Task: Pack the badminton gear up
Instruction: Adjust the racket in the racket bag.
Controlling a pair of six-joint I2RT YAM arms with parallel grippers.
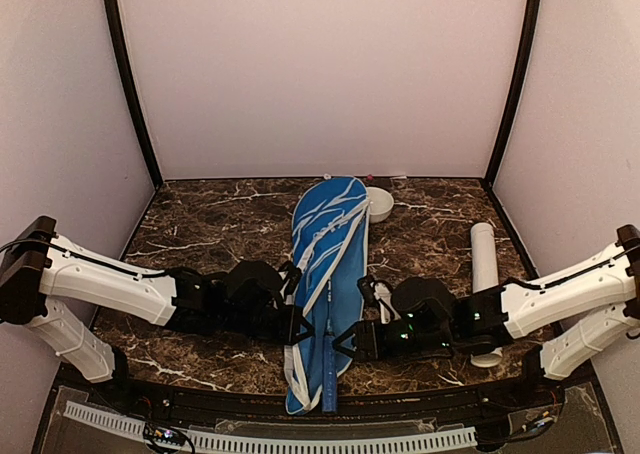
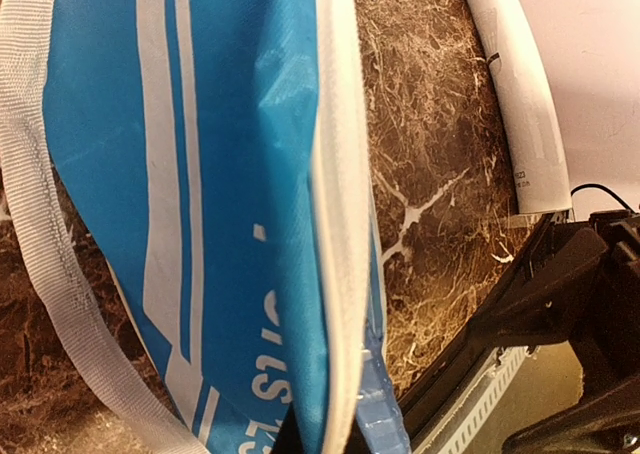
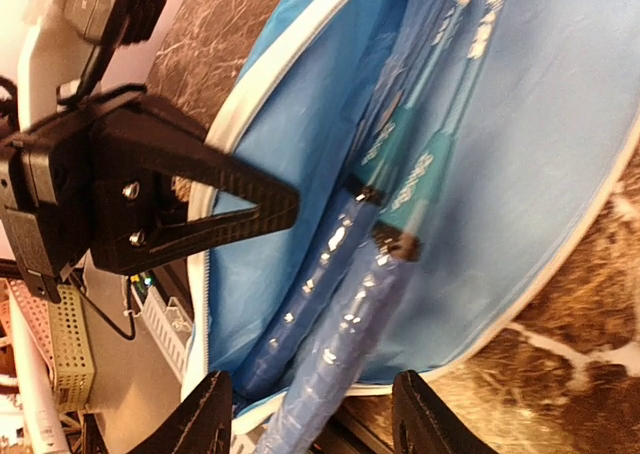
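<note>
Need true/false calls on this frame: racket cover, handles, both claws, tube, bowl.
1. Two blue racket handles lie inside the open long blue white-trimmed racket cover. True.
2. The left claw hangs open, clear of the cover. False: it is shut on the cover's white-trimmed edge.
3. The right claw has its fingers apart. True.
4. The long white tube lies left of the cover. False: it lies to the right, beside the right arm.
5. The small white bowl sits by the cover's far end. True.
</note>
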